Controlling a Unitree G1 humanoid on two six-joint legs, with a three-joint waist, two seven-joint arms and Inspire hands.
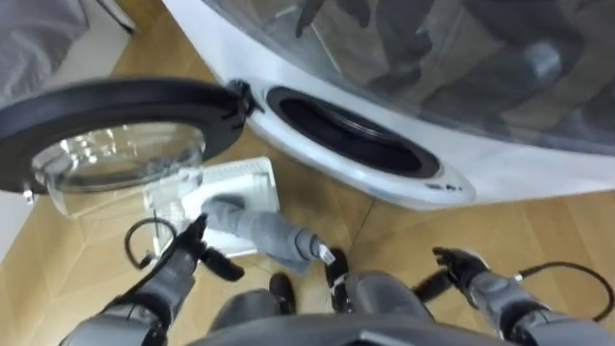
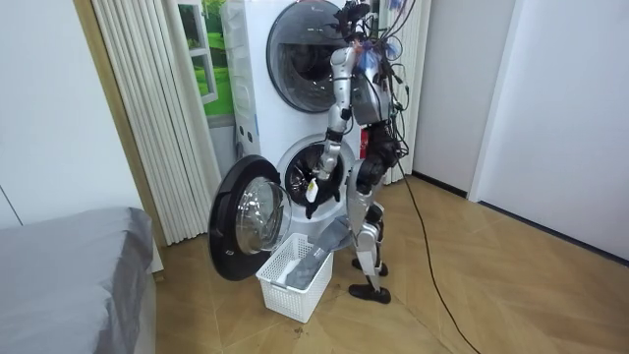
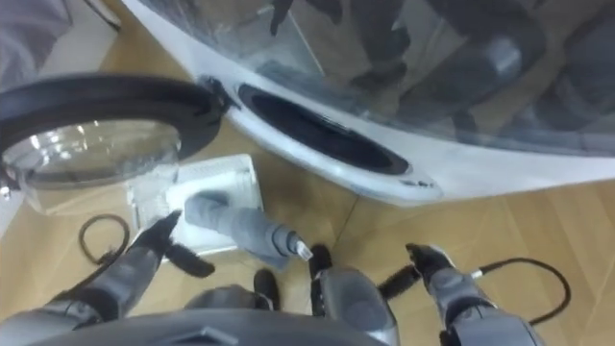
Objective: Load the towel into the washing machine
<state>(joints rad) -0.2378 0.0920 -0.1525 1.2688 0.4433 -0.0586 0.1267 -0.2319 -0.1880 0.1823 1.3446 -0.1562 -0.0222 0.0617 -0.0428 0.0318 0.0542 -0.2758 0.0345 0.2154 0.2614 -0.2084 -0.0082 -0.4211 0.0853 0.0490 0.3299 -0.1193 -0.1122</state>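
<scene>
Grey towel [image 1: 255, 227] lies in a white basket [image 1: 244, 177] on the wood floor [image 1: 538, 231], one end inside, the other draped over the rim toward the robot's feet. It touches neither hand and is outside the washer [image 2: 263, 147].

Washer: lower unit of a white stack, with a second round door above it. The washer's door [image 1: 115, 117] is swung wide to the robot's left, a black ring round a clear glass bowl. Its opening [image 1: 346, 131] is dark, with nothing visible inside.

The basket sits just below the open door, near the washer's front and slightly left of the opening in the eye views.

Robot stands upright close in front of the washer, facing it, feet beside the basket on the room view's right.

Left hand [image 1: 192, 252]: low, above the basket's near edge, fingers stretched out straight, thumb apart, holding nothing. It is close to the towel but clear of it.

Right hand [image 1: 459, 265]: low on the right, over bare floor and well apart from the towel. Fingers loose and lightly bent, holding nothing.

Grey bed [image 2: 69, 265] at the room view's left, pale curtain [image 2: 147, 108] behind the door.
</scene>
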